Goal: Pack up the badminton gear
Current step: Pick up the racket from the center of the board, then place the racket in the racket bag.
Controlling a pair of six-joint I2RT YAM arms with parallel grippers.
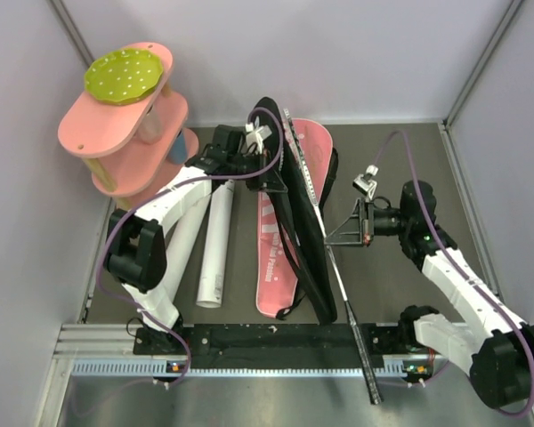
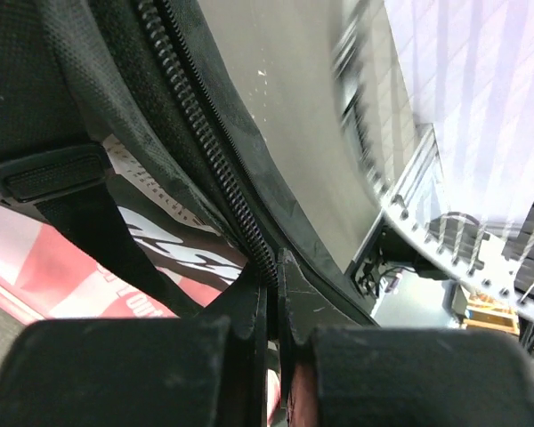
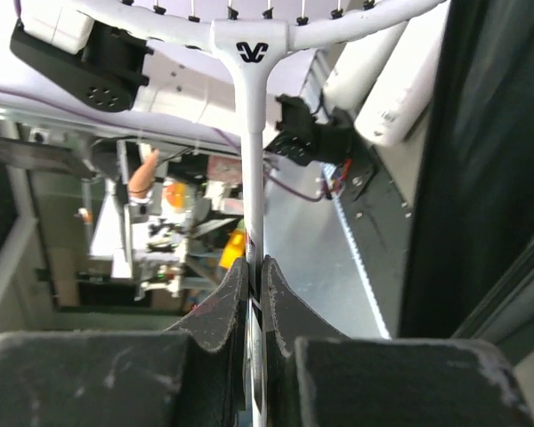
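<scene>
Racket [image 3: 252,53] throat bears a small black monogram (letters unclear); white lettering on pink bag [image 1: 274,267] face illegible

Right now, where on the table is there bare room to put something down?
The table is bare in the far right corner, beyond the right arm, and in a strip between the racket and that arm's base. The left is crowded: bag, tubes, left arm and pink shelf lie close together.
</scene>
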